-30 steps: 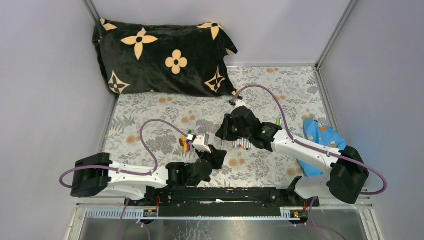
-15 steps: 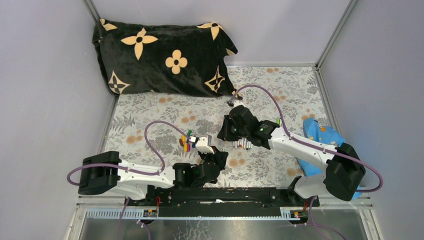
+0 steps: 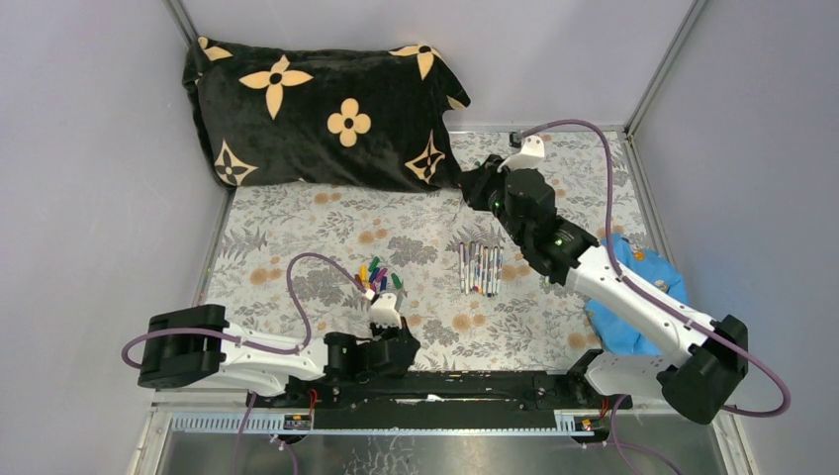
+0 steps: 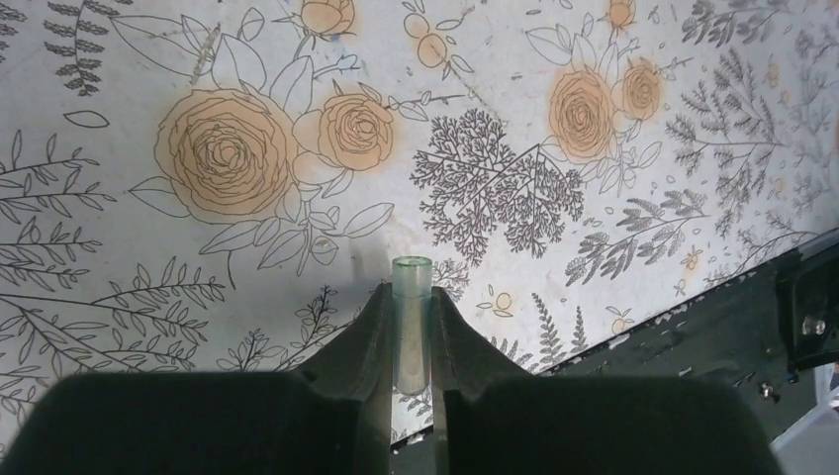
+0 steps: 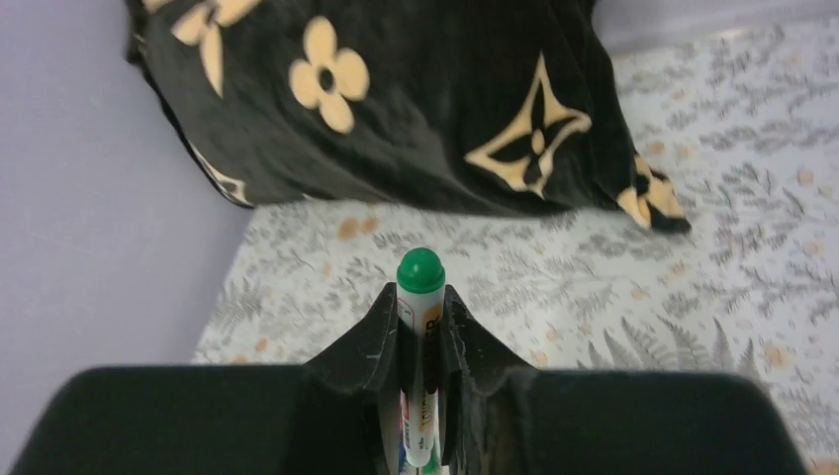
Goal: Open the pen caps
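My left gripper is low near the table's front edge. In the left wrist view it is shut on a translucent green pen cap whose open end points away from the wrist. My right gripper is raised at the back by the pillow. In the right wrist view it is shut on a white pen with a green end. A row of several pens lies at the table's middle. A small pile of coloured caps lies to the left of the row.
A black pillow with tan flowers fills the back left and shows in the right wrist view. A blue cloth lies at the right edge. The black base rail runs along the near edge. Grey walls enclose the table.
The two grippers have parted. My right arm swung from the pen row up to the back by the pillow with the green pen. My left arm drew back to the near edge with the cap.
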Controlling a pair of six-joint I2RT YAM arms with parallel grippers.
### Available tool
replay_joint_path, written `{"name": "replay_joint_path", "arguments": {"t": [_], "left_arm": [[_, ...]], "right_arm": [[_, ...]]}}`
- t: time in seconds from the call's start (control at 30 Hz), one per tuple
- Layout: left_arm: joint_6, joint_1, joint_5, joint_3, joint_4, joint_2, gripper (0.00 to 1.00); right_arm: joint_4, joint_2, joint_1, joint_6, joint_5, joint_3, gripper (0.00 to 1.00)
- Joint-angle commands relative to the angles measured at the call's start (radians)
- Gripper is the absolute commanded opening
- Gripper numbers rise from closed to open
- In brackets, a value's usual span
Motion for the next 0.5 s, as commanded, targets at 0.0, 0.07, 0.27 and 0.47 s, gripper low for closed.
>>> {"name": "replay_joint_path", "arguments": {"t": [0.0,0.07,0.27,0.47], "left_arm": [[0.06,0.002,-0.005,0.06,-0.095,-0.017,0.0],[0.062,0.002,-0.026,0.064,-0.102,-0.03,0.0],[0.014,0.014,-0.192,0.178,-0.328,-0.012,0.0],[0.051,0.191,-0.225,0.313,-0.485,0.089,0.0]], "right_arm": [[0.08,-0.023,0.012,-0.051,0.081,0.04,0.0],[0.067,-0.024,0.012,-0.052,0.088,0.036,0.0],[-0.056,-0.018,0.01,-0.057,0.121,0.036,0.0],[-0.253,0.023,0.006,-0.029,0.138,0.039,0.0]]}}
